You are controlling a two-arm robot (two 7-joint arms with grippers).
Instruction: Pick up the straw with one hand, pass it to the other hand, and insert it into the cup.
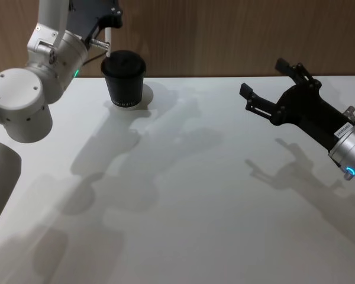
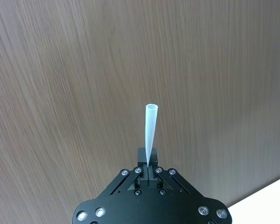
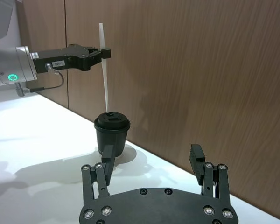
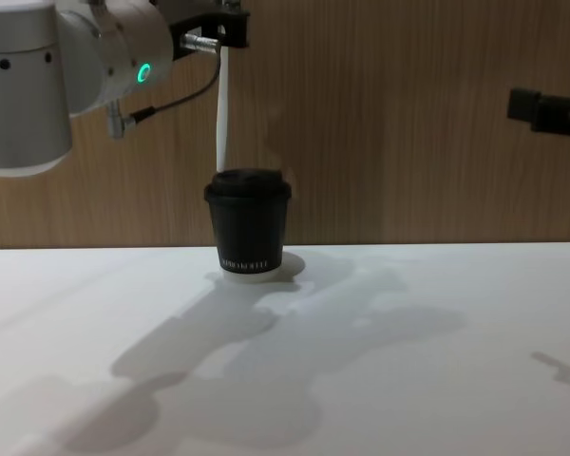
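The black cup (image 1: 123,80) with its black lid stands at the far left of the white table (image 1: 195,195). Directly above it my left gripper (image 1: 108,26), on the silver arm with the green ring, is shut on the white straw (image 1: 107,44). The straw (image 3: 104,70) hangs upright from the left gripper (image 3: 101,53), and its lower end reaches the lid of the cup (image 3: 112,135). I cannot tell whether the tip is inside the lid. In the left wrist view the straw (image 2: 150,130) sticks out from between the shut fingers (image 2: 141,157). My right gripper (image 1: 271,81) hovers open and empty over the table's right side.
A brown wood-panel wall (image 1: 225,35) rises right behind the cup, along the table's far edge. Shadows of both arms fall on the bare white tabletop between the cup and the right gripper.
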